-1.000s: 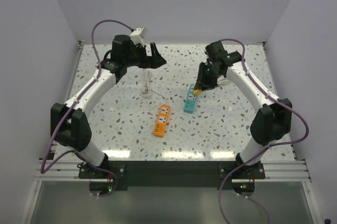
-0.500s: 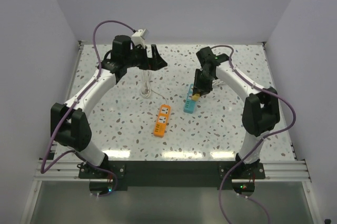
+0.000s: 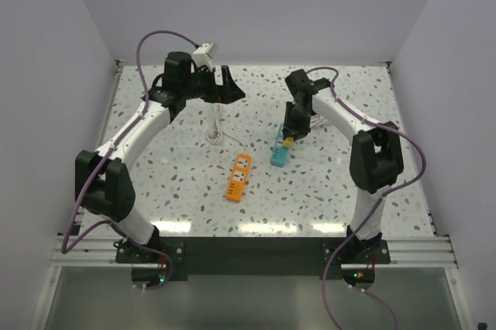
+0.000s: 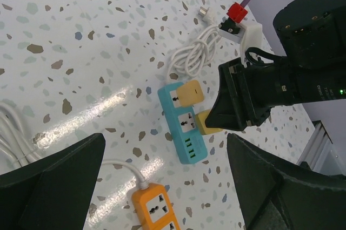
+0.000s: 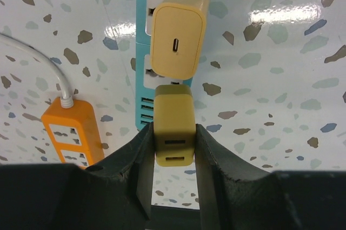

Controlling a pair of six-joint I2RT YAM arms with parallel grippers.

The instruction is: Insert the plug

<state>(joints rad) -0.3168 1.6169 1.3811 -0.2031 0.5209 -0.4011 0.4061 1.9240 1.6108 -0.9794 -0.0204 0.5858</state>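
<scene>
My right gripper (image 5: 173, 144) is shut on the plug (image 5: 173, 126), a small yellow-tan block held between both fingers. It hangs over the near socket of a blue power strip (image 5: 139, 52), just below a second yellow-tan plug (image 5: 177, 41) seated in the far socket. I cannot tell whether the held plug touches the strip. The top view shows the right gripper (image 3: 289, 135), the plug (image 3: 287, 142) and the strip (image 3: 278, 156). My left gripper (image 3: 228, 82) is open and empty, raised over the back of the table; its view shows the strip (image 4: 186, 133) and held plug (image 4: 202, 123).
An orange power strip (image 3: 239, 177) lies left of the blue one, with a white cord running to a coil (image 3: 215, 125) at the back. Another white coiled cable (image 4: 197, 57) lies beyond the blue strip. Walls close the table on three sides.
My right arm has come down, lowering the plug towards the blue strip. The left arm has barely moved.
</scene>
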